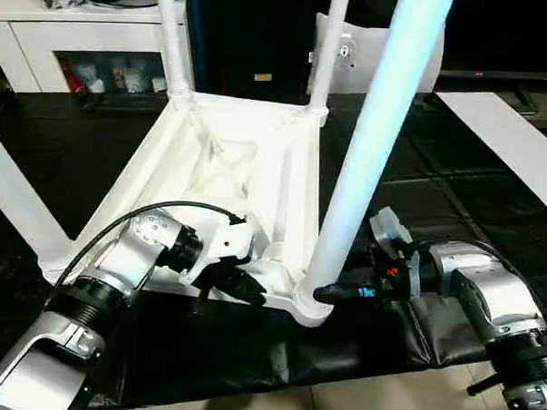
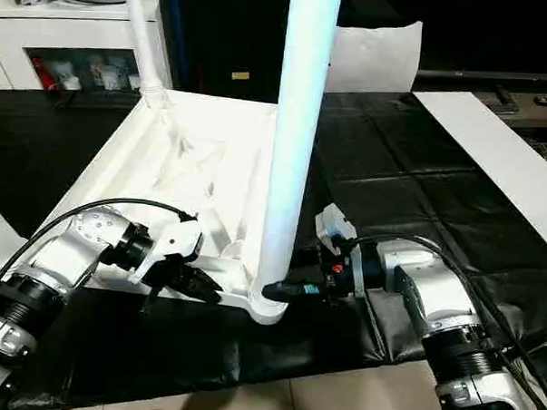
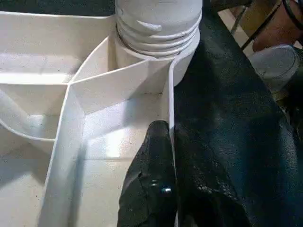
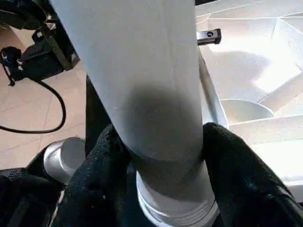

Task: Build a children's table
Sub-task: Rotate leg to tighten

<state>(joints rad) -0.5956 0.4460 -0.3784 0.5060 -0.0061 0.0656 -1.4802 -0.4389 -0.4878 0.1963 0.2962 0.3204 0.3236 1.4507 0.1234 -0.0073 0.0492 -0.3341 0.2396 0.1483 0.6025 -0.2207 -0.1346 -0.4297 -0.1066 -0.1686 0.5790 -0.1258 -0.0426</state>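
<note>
Tabletop is lying upside down on the black mat, ribbed underside facing up, its near edge close to me. Three legs are standing in its corner sockets: two at the far corners and one at the near right corner, which is rising tall between my arms. A fourth leg is slanting out at the near left corner.

My right gripper is closing its two black fingers around the base of the near right leg, just above the threaded end sitting in the socket; both pads are touching the tube, one on each side.

My left gripper is pinching the thin near rim wall of the tabletop, fingers pressed together on it, just beside that same socket. The left wrist view is showing one finger inside the rim and the leg's threads beyond it.

A white cabinet is standing behind the mat at the far left, and a white board is lying at the right.
</note>
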